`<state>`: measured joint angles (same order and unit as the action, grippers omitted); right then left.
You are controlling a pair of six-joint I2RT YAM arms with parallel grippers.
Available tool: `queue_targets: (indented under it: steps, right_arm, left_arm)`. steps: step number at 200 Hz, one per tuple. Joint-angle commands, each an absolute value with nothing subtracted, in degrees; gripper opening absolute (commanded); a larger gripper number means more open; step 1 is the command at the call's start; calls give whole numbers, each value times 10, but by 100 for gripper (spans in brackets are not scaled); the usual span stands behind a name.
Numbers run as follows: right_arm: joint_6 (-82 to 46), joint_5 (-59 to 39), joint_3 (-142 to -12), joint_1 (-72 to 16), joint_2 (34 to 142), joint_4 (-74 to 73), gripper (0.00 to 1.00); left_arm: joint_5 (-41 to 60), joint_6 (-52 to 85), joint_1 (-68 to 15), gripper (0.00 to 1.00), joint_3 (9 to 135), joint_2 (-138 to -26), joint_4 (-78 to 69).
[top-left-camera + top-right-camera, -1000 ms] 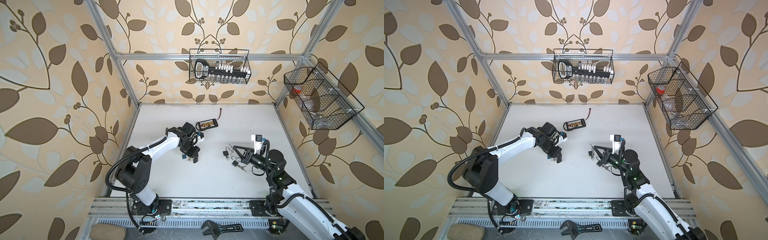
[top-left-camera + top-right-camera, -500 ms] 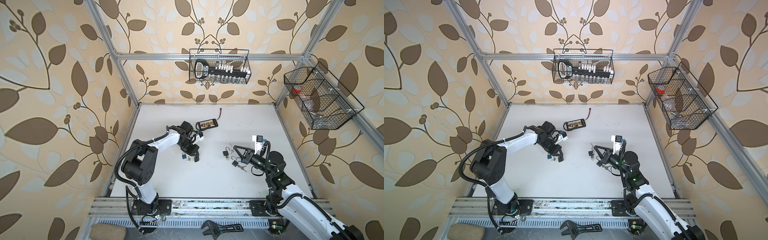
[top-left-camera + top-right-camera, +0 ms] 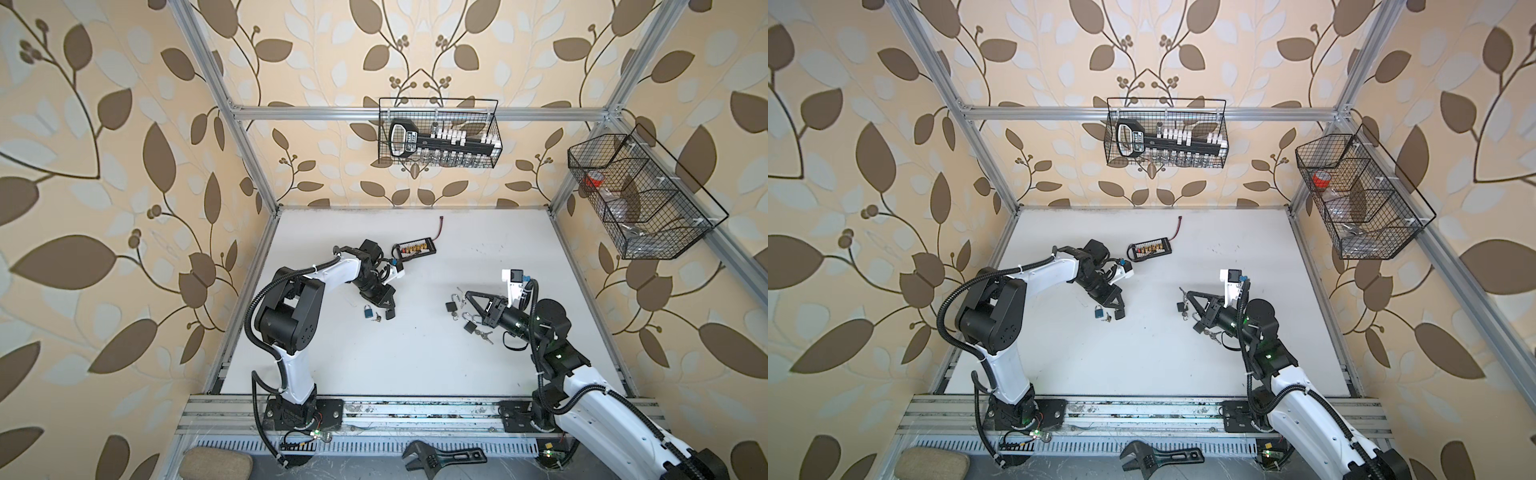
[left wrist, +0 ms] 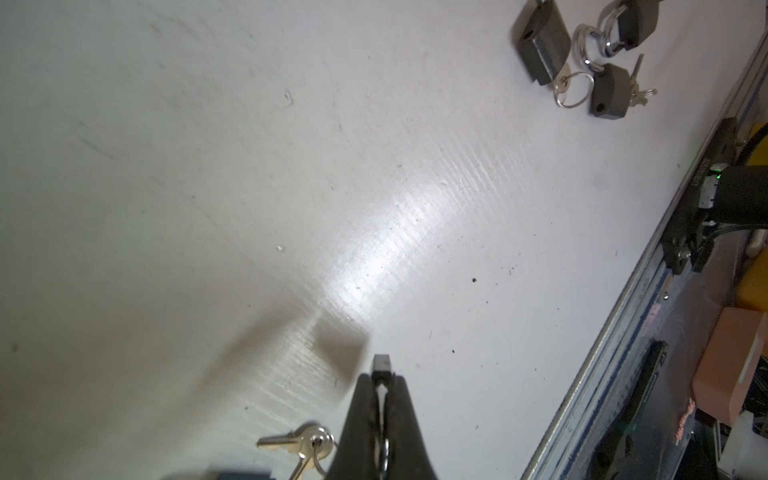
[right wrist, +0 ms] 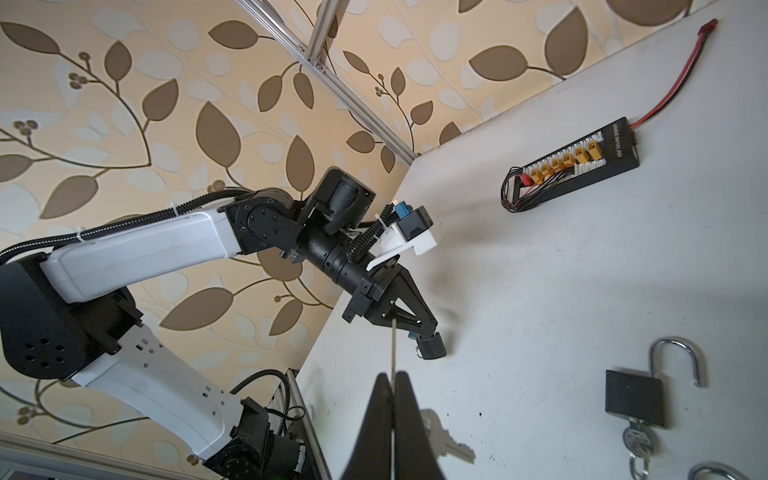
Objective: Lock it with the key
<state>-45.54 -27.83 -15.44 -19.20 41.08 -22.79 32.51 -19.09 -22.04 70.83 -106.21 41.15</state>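
- On the counter (image 3: 415,353), our left end effector (image 4: 382,378), pressed together, pinches a black padlock (image 5: 432,348) beside the blue padlock (image 3: 368,311) and keys (image 4: 299,444).
- Our right end effector (image 5: 392,376) is clamped tight; held thing unclear.
- Charging board (image 3: 415,248) lettering: unreadable.

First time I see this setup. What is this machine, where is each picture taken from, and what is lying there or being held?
Two white-and-black robot arms stand at the front edge of a white table. Two pictures look down from overhead; the other two come from a camera on each arm's wrist. On the table lie a small blue padlock with silver keys beside it, black padlocks with silver shackles, and a black connector board with yellow plugs. The left hand is shut on a small black block, probably a padlock. The right hand is shut; nothing shows in it.
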Motion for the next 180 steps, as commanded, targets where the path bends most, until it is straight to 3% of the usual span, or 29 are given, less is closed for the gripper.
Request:
queue_targets:
  steps: [1, 29, 80, 180]
  right_arm:
    - [-446, -293, -173, -190, 414, -230, 0]
    - [-442, -300, -177, -191, 417, -229, 0]
    - [-430, -302, -181, -190, 420, -213, 0]
    - [-395, -295, -193, -192, 439, -174, 0]
  left_arm:
    - [326, -214, -215, 0, 733, -1068, 429]
    - [323, -217, -214, 10, 742, -1085, 428]
    - [305, -226, -206, 16, 765, -1113, 430]
    - [328, -234, -202, 19, 835, -1170, 446]
